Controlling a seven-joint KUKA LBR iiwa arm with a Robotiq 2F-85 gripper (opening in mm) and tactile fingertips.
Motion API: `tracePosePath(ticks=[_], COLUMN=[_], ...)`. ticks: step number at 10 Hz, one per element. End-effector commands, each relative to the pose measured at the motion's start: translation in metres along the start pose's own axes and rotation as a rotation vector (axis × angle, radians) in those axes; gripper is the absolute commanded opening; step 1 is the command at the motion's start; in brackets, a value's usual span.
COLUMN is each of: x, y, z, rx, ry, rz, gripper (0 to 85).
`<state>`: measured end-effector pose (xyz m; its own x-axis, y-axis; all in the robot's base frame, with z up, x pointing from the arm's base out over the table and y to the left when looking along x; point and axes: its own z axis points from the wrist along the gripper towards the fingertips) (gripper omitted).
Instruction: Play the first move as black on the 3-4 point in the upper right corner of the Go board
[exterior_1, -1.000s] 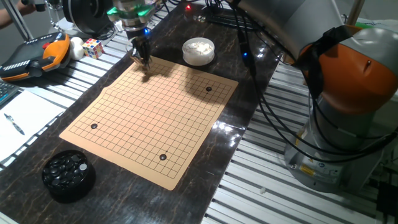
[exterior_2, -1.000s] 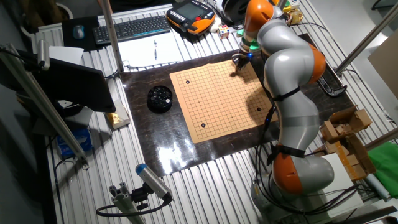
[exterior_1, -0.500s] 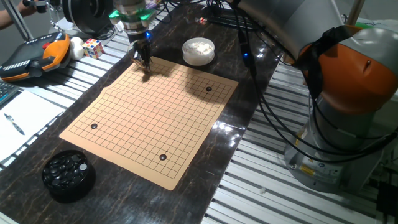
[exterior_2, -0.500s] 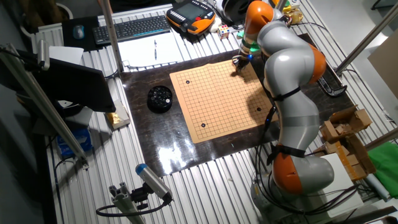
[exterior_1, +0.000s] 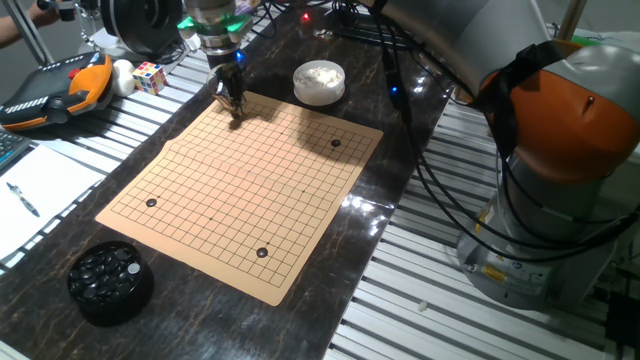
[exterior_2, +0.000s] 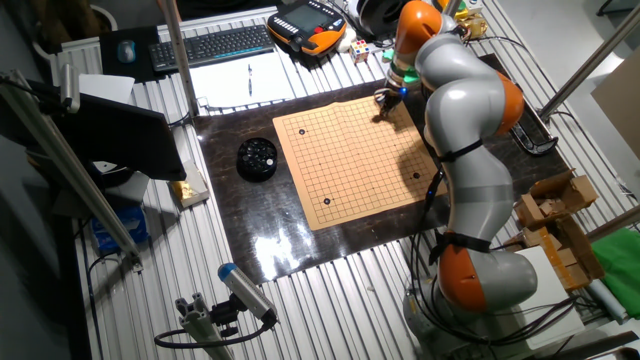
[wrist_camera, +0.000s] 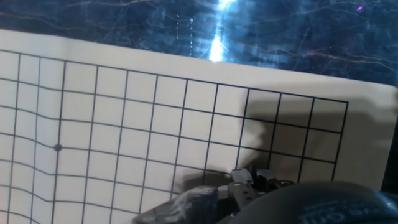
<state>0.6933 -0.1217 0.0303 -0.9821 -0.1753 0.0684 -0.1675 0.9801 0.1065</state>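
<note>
The tan Go board (exterior_1: 250, 190) lies on the dark table and also shows in the other fixed view (exterior_2: 355, 160). My gripper (exterior_1: 234, 104) hangs low over the board's far left corner as one fixed view shows it, and over the far right corner in the other fixed view (exterior_2: 381, 108). In the hand view the fingertips (wrist_camera: 249, 180) are close together, a few lines in from the board corner (wrist_camera: 345, 102). They seem shut on the black stone, which is mostly hidden between them. No stone lies on the grid near that corner.
A black bowl of black stones (exterior_1: 110, 283) stands off the board's near left corner. A white bowl (exterior_1: 319, 82) stands behind the board. Three dark round spots (exterior_1: 336, 143) (exterior_1: 152, 202) (exterior_1: 263, 253) sit near the other corners. A Rubik's cube (exterior_1: 149, 76) and a pendant (exterior_1: 60, 85) lie at the left.
The gripper has shifted slightly over the same board corner and sits a little lower. Nothing else has moved.
</note>
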Motion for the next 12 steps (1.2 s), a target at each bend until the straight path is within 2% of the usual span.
tracePosePath(ticks=[1, 3, 6, 9, 12], x=[0.0001, 0.0001, -0.0001, -0.0002, -0.0002], y=[-0.0005, -0.0005, -0.001, -0.0019, -0.0021], z=[-0.0002, -0.0001, -0.0002, -0.0008, -0.001], rx=[-0.001, -0.002, -0.01, -0.011, -0.011], ry=[0.001, 0.004, 0.015, 0.02, 0.023], rz=[-0.001, 0.005, 0.005, 0.006, 0.016], gripper=[10.7, 16.7, 14.0, 17.0, 24.0])
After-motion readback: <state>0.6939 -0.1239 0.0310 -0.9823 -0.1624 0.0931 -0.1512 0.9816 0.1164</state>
